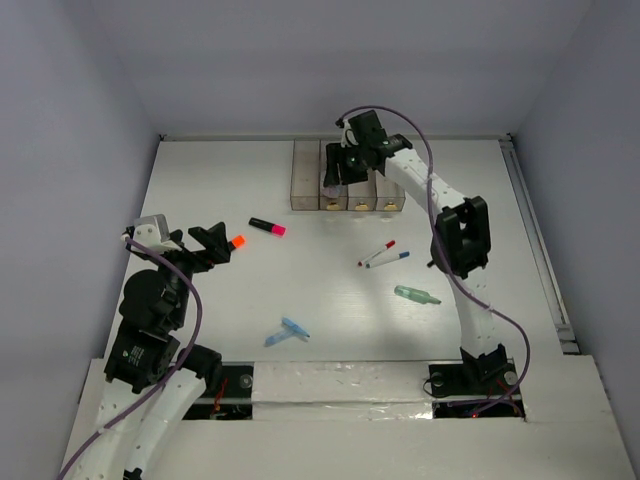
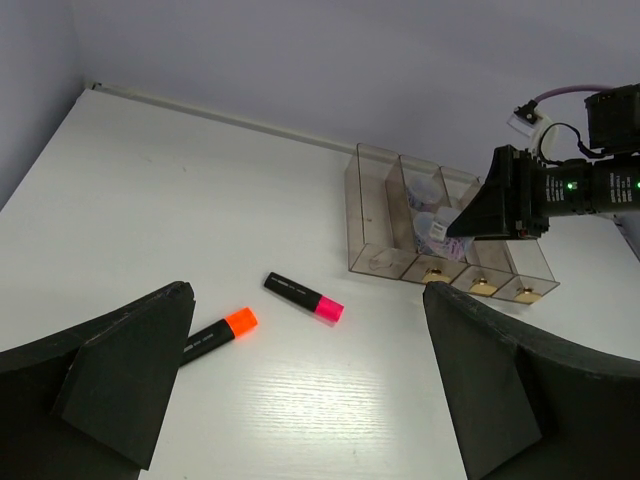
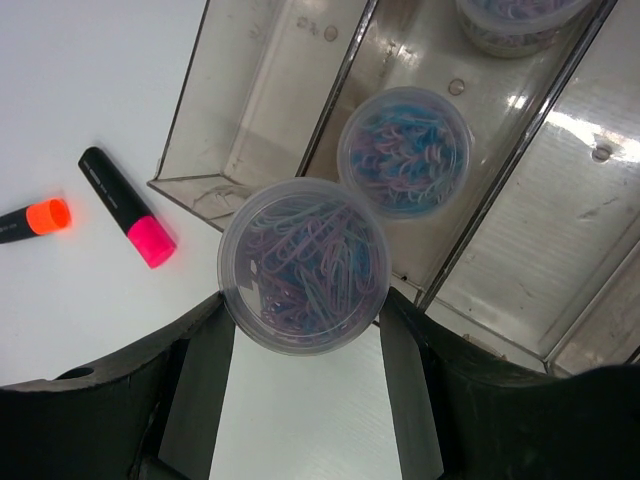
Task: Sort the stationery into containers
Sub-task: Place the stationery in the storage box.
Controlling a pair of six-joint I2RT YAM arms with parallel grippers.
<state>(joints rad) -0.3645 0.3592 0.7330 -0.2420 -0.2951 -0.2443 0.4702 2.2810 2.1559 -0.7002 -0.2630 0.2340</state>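
Four narrow clear brownish bins (image 1: 305, 178) stood in a row at the far side of the white bench (image 1: 200, 180). From above, the right hand (image 1: 337, 175) hung over the second bin from the left. The left hand (image 1: 212, 243) had its fingers wide apart, just beside a black marker with an orange tip (image 1: 234, 242).

From the left wrist, the first bin looked bare. The right hand hid part of the others.

From the right wrist, the right hand was clamped on a round clear jar of coloured paper clips (image 3: 305, 265), above the front of the second bin. A second clip jar (image 3: 405, 150) and a third clip jar (image 3: 515, 20) sat in that bin behind it. I think the held jar was being put away. Next it should go down into the free front end, and then the fingers should let go.
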